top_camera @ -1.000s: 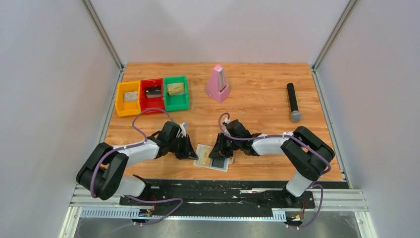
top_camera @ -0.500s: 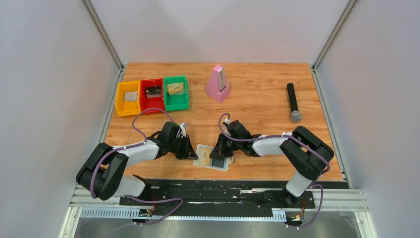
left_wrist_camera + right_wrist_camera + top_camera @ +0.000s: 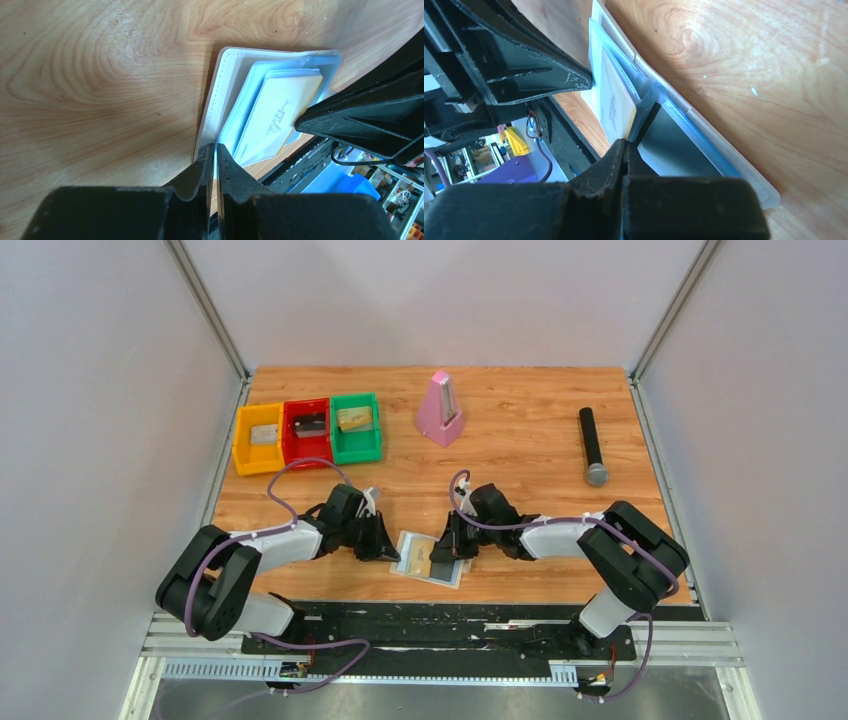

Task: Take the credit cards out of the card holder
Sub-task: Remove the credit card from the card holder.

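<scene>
Pink metronome (image 3: pixel 440 410), black microphone (image 3: pixel 592 445), coloured bins (image 3: pixel 308 460); all well beyond card holder (image 3: pixel 218 85)

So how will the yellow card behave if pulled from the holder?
Probably stiff: the yellow card lies flat with straight edges. Likely light and thin, so easily slid. The card holder might drag along, though the left claw pinches its rim.

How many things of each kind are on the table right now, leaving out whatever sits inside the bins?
Plastic bins: 3 (yellow, red, green)
Credit cards: 2 (yellow, dark)
Card holder: 1
Metronome: 1
Microphone: 1
Total: 8
</scene>
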Tool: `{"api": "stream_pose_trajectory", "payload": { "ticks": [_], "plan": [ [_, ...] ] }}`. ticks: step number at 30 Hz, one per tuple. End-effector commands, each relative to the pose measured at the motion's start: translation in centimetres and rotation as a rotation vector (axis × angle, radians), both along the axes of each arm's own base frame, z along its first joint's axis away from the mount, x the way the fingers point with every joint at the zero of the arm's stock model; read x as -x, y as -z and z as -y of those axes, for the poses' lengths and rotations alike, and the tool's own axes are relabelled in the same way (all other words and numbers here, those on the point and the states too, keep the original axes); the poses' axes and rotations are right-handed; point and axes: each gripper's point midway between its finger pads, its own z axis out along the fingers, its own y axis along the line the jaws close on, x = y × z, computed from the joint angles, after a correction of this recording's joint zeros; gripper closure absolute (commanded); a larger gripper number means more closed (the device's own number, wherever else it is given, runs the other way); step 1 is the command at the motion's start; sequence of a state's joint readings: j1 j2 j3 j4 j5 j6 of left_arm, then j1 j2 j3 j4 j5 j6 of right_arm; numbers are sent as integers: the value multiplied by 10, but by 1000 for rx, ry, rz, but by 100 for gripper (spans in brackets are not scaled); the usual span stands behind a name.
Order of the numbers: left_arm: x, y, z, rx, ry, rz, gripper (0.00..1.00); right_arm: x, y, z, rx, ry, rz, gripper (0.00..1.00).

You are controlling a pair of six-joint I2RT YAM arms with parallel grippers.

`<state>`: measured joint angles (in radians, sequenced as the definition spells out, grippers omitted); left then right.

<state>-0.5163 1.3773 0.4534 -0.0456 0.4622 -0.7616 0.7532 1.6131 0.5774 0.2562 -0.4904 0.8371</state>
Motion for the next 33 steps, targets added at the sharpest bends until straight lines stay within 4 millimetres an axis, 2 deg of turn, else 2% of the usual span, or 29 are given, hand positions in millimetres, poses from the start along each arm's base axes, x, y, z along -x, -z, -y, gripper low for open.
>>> {"api": "stream_pose_trajectory", "payload": {
  "ticks": [1,14,18,19,25,29,33],
  "plan": [
    [24,38,-31,-182,-21,-94,85,3,-15,2,-34,-57,53,100],
    [25,36,-29,-166,-29,-106,85,3,-20,19,-30,-49,48,100],
    [28,33,-28,-147,-39,-107,85,-1,-24,14,-42,-47,30,100],
    [29,33,-28,-145,-41,-109,85,-2,-25,12,-46,-33,20,99],
    [33,20,-22,-76,-61,-105,85,-7,-31,1,-41,52,5,79],
    [35,18,-23,-69,-67,-98,85,-14,-28,-1,-18,107,8,73],
    [37,20,-23,-67,-63,-103,85,-16,-24,-6,-5,107,3,72]
  ]
}}
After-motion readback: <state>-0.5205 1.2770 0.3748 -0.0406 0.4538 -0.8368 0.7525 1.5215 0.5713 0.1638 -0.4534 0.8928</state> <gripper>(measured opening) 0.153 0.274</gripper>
